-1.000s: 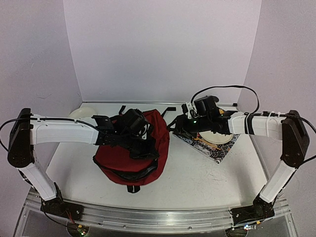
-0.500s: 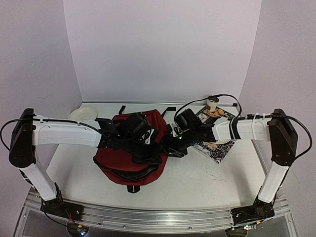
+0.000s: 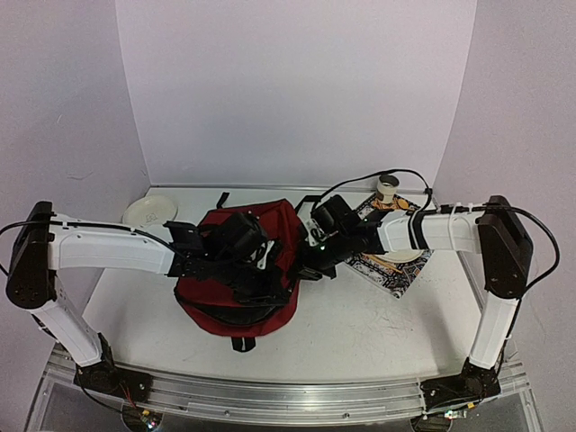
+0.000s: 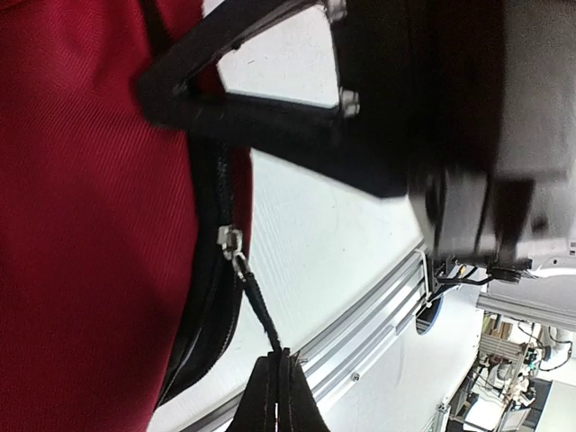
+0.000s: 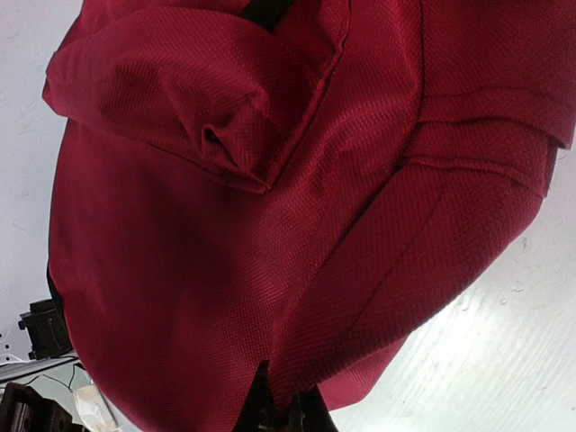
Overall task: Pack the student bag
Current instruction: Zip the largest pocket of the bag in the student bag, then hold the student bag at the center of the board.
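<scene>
I'm working in a robot test cell in a lab. Plain pale panels box in the white table at 9, 12 and 3 o'clock. An aluminium rail at 6 o'clock carries the arm bases, and black cables loop loose. Past the table edge, my left wrist camera shows metal frames and wiring.

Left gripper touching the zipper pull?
Touching. Left wrist view: the left gripper is pinched shut on the zipper pull cord, drawn taut from the bag.
</scene>
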Motion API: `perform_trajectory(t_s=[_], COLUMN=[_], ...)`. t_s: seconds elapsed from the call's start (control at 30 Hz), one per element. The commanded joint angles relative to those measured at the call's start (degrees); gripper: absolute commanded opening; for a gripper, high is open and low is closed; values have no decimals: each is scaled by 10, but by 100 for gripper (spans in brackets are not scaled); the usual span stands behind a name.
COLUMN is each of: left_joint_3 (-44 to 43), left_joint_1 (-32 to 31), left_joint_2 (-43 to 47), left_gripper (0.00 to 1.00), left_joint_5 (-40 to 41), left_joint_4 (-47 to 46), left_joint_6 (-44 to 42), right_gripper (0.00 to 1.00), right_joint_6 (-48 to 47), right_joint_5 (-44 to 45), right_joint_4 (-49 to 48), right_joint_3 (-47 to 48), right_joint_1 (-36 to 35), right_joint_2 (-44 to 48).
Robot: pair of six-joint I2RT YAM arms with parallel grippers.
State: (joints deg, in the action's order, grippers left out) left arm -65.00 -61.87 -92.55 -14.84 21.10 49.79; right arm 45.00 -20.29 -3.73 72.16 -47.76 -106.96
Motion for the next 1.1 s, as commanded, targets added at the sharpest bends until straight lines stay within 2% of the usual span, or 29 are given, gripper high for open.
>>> perform_trajectory(t_s=[0.0, 0.33, 0.57, 0.67, 0.73, 0.83, 0.93, 1.07], left_joint_3=[40, 116, 140, 129, 102, 52, 10, -23], left_joint_1=[-5, -5, -5, -5, -5, -5, -5, -7], left_joint_2=[58, 131, 164, 157, 138, 98, 66, 26], left_gripper=[0, 0, 0, 0, 0, 0, 0, 0], left_joint_5=[-6, 13, 47, 51, 51, 43, 22, -12], left_joint_4=[-8, 21, 64, 68, 66, 57, 35, 10], left_joint_6=[18, 46, 48, 44, 36, 14, -1, -15], right_gripper=[0, 0, 0, 3, 9, 25, 38, 49], right_joint_6=[-31, -82, -106, -104, -95, -80, -56, -9], right_joint_5=[11, 10, 2, -19, -31, -31, -30, -22], right_joint_4=[16, 21, 25, 26, 24, 19, -2, -37], right_joint_3=[16, 51, 118, 138, 133, 98, 32, -65], right_joint_1=[40, 143, 174, 174, 173, 169, 163, 147], right_joint_2=[11, 0, -59, -72, -66, -32, 23, 107])
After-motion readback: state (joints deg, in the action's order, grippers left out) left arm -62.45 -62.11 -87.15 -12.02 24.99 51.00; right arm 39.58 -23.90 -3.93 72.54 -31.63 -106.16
